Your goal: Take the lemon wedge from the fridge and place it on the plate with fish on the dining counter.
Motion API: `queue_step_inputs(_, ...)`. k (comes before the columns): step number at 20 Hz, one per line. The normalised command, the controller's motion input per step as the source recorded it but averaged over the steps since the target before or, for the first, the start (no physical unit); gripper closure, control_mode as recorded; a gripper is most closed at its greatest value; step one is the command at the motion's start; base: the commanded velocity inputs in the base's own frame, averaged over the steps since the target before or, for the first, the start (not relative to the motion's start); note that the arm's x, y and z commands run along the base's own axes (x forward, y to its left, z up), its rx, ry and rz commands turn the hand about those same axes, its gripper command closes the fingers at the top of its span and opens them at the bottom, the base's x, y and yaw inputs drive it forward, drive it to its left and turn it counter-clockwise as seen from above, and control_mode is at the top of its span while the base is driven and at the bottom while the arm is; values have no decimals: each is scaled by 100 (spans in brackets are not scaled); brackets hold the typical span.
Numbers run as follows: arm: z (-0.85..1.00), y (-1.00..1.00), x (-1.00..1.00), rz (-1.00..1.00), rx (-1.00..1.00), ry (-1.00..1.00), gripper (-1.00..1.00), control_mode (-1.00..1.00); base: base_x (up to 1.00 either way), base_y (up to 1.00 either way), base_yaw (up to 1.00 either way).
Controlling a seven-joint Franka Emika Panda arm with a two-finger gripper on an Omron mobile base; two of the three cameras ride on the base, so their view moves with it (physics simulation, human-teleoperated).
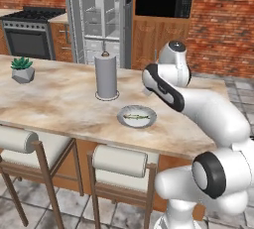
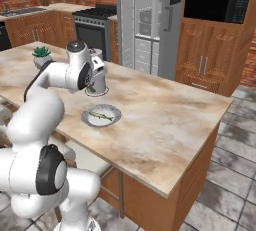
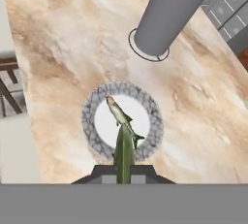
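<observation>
In the hand view the end effector [image 3: 124,168], low centre, is closed on a thin green lemon wedge [image 3: 124,152] above the plate [image 3: 95,121] with fish [image 3: 121,116]. The plate sits mid-frame on the bench [image 3: 63,39], below the paper towel roll [image 3: 169,14].

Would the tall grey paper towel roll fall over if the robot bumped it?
Probably, if bumped near the top. The tall grey paper towel roll stands upright on a small round base, much taller than wide. It is likely light, so a low push might slide it across the smooth marbled stone counter instead.
</observation>
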Motion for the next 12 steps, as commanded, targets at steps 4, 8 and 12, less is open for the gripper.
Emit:
queue_step_inputs(4, -38, 0, 75, 0, -8, 5, 100, -100, 0, 0, 0)
queue_step_inputs(8, -49, 1, 48, 0, -11, 5, 100, -100, 0, 0, 0)
queue_step_inputs(12, -63, 0, 22, 3, -11, 1, 100, -100, 0, 0, 0)
